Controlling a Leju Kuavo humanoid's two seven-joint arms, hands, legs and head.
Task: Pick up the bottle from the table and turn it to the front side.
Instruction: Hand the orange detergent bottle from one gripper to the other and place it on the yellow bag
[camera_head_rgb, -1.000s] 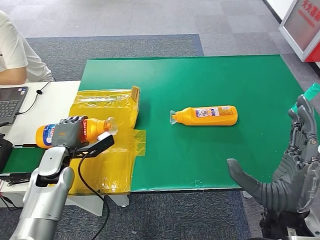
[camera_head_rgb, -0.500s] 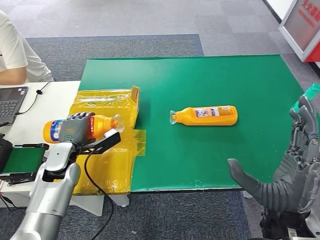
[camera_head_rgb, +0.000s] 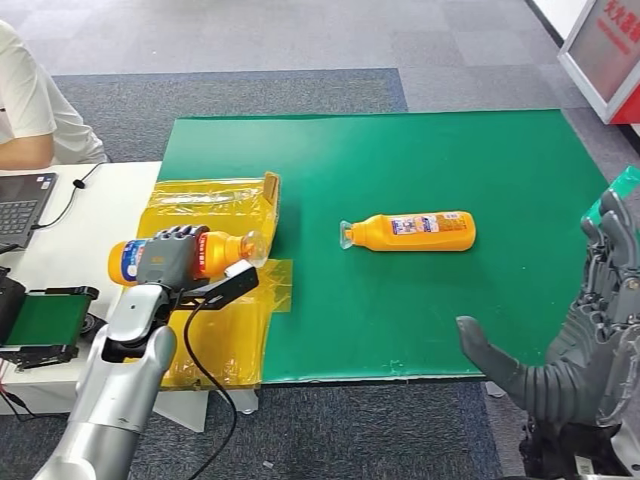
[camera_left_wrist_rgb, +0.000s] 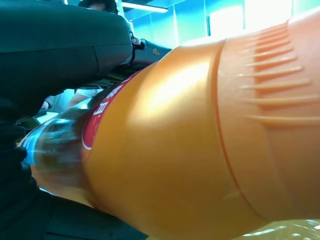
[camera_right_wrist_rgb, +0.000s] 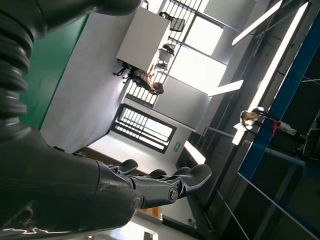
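My left hand (camera_head_rgb: 175, 256) grips an orange bottle (camera_head_rgb: 226, 250) around its middle, held level over the yellow plastic sheet (camera_head_rgb: 226, 330), clear cap end pointing toward the green mat. The left wrist view shows that bottle (camera_left_wrist_rgb: 196, 135) up close, with the dark fingers (camera_left_wrist_rgb: 15, 165) wrapped round its label. A second orange bottle (camera_head_rgb: 411, 231) lies on its side in the middle of the green mat (camera_head_rgb: 468, 150), cap to the left. My right hand (camera_head_rgb: 581, 330) hangs open off the mat's near right corner, fingers spread and thumb out; its fingers (camera_right_wrist_rgb: 166, 187) hold nothing.
A person in a white shirt (camera_head_rgb: 30, 105) sits at the far left behind a laptop (camera_head_rgb: 23, 205) on the white table (camera_head_rgb: 98, 210). A small green-topped device (camera_head_rgb: 45, 320) and a black cable (camera_head_rgb: 204, 380) lie by my left arm. A red-and-white sign (camera_head_rgb: 604, 50) stands far right.
My left hand has carried the bottle to the right, closer to the green mat. The bottle on the mat and my right hand have stayed put.
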